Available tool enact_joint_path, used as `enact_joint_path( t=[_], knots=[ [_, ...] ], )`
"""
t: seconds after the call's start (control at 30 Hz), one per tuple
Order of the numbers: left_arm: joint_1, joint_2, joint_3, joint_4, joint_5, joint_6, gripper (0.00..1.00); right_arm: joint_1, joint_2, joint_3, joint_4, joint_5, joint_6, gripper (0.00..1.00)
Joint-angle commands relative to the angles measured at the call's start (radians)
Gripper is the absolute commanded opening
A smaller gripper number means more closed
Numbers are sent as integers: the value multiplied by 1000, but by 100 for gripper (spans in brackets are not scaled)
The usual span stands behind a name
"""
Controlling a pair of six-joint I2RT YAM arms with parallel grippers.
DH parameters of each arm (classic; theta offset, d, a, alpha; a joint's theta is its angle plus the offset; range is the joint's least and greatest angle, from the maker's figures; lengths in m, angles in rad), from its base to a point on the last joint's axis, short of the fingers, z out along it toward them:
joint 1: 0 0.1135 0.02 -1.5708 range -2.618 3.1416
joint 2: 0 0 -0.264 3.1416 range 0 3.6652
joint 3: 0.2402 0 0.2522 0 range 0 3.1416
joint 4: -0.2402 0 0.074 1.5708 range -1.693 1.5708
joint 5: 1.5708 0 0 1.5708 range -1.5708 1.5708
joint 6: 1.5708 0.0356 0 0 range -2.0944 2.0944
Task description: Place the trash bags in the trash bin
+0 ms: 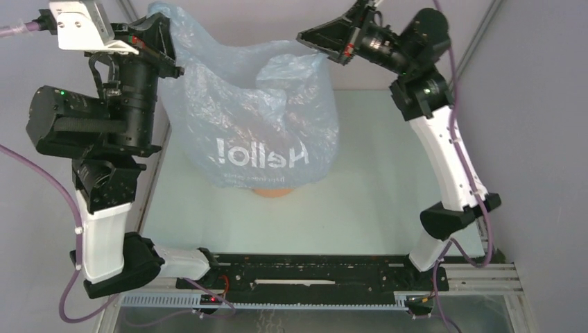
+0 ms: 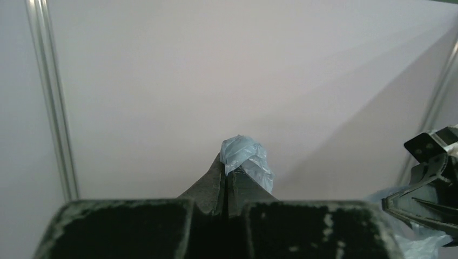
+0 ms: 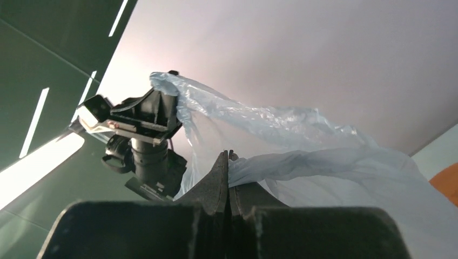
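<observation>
Both L fingers (image 2: 213, 186) & R fingers (image 3: 219, 178) pinched closed on bag (image 1: 249, 118), bin (image 1: 272, 192) seemingly beneath.

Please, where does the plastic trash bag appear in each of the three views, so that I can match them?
Top external: the trash bag hangs in the upper centre, over the trash bin.
Left wrist: a small tuft at the tips of the shut left pincer, centre, and more of it at the lower right.
Right wrist: it stretches across the centre and right.
Shared landmark: the right pincer, at the right edge in the left wrist view.
</observation>
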Motion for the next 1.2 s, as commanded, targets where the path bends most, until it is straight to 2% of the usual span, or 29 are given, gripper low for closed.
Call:
enact_joint_path(
  t=[0.0, 0.13, 0.2, 0.37, 0.47, 0.6, 0.73, 0.9, 1.03, 1.17],
  knots=[
    [80, 7, -63, 51, 18, -41, 0, 31, 62, 60, 45, -2, 55, 1],
    [173, 34, -100, 45, 133, -180, 0, 10, 75, 19, 24, -12, 7, 1],
    [215, 79, -66, 37, 191, -214, 0, -11, 83, 12, 27, -21, -5, 1],
    [271, 171, 37, 51, 234, -265, 0, -52, 125, 21, 39, -42, 22, 1],
    [282, 195, 47, 50, 256, -319, 0, -57, 128, -15, 35, -55, 29, 0],
    [283, 198, 17, 33, 322, -401, 0, -52, 55, -169, 47, -52, -3, 0],
    [281, 142, -86, 23, 359, -480, 0, -55, -50, -378, 114, -59, -6, 0],
    [281, 46, -163, -27, 342, -541, 0, -62, -148, -530, 116, -87, -21, 0],
    [289, -17, -185, -178, 182, -588, 0, -59, -198, -581, 63, -101, -78, 0],
    [293, -74, -212, -258, 109, -602, 0, -40, -208, -584, 40, -126, -78, 0]
  ],
)
